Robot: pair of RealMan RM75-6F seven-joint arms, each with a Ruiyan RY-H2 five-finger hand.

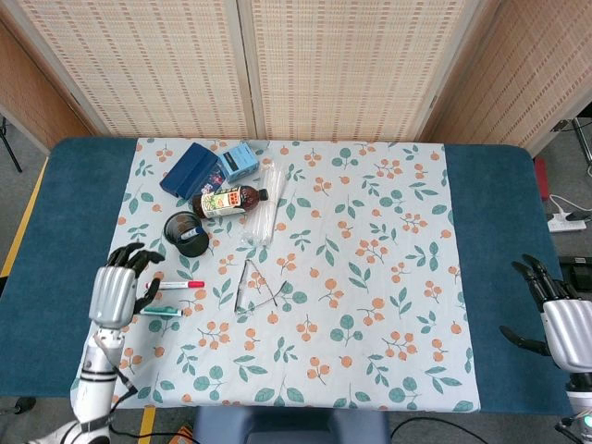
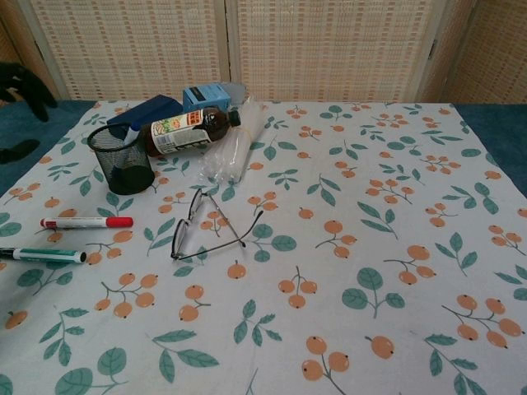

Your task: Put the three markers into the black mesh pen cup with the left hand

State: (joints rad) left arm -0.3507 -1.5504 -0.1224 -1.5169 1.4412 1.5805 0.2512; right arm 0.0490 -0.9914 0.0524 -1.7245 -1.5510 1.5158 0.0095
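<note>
Markers lie flat near the cloth's left edge: the red marker (image 2: 86, 222) and, just nearer the robot, the green marker (image 2: 43, 255), roughly parallel and apart. A blue-capped third marker (image 2: 132, 137) seems to stand already inside the black mesh pen cup (image 2: 122, 159), so I judge one is done. The left hand (image 1: 118, 287) hovers beside the two, fingers spread, holding nothing, well placed to reach either. The right hand (image 1: 555, 314) waits open at the table's right edge. Behind the cup lie a bottle (image 2: 191, 130), a blue box (image 2: 204, 95) and a navy case (image 2: 142, 111); spectacles (image 2: 210, 226) sit just right of the markers, close enough to be knocked
</note>
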